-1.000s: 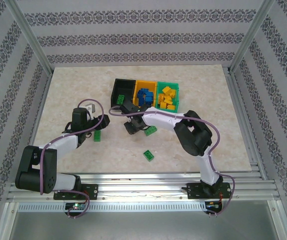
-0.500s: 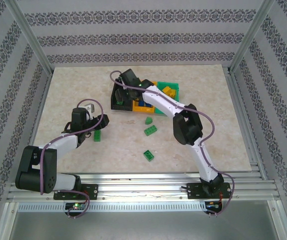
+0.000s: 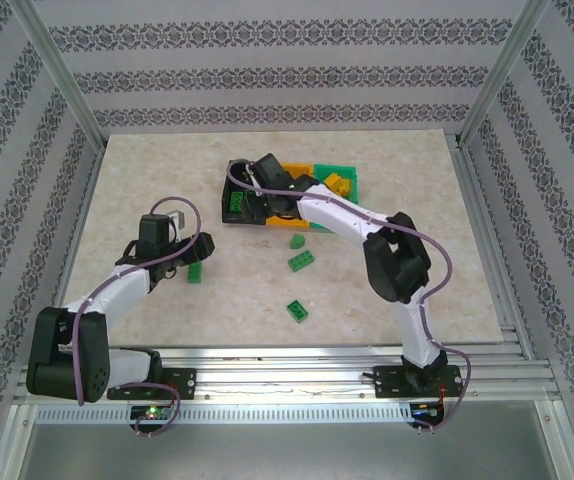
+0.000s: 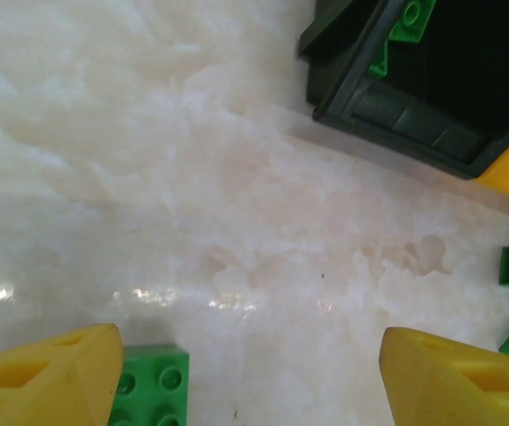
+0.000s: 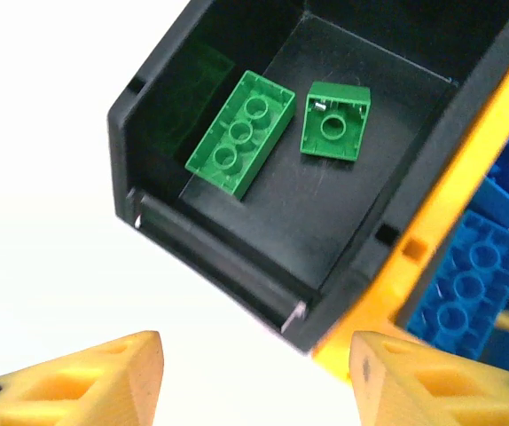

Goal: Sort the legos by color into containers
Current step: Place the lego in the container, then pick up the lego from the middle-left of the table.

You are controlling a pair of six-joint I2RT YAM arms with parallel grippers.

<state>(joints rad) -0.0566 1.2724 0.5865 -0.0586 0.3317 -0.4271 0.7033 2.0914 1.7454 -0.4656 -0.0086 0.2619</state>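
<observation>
Three joined containers stand at the back: the black bin (image 3: 235,172), the orange bin (image 3: 295,221) and the green bin (image 3: 349,174). Two green legos (image 5: 239,133) (image 5: 335,122) lie in the black bin (image 5: 263,266). Blue legos (image 5: 467,284) fill the orange bin, and yellow legos (image 3: 335,183) lie in the green one. My right gripper (image 3: 252,203) (image 5: 254,382) hangs open and empty over the black bin's near corner. My left gripper (image 3: 195,252) (image 4: 250,355) is open low over the table. A green lego (image 4: 148,386) (image 3: 196,272) lies on the table below its left finger.
More green legos lie loose on the marble table: one (image 3: 296,241) and another (image 3: 302,261) just in front of the bins, a third (image 3: 296,311) nearer the arm bases. Patterned walls and metal posts close in the table.
My right gripper swung from the table up over the black bin, opened and released a green lego there, then drew back slightly. My left gripper opened a little wider.
</observation>
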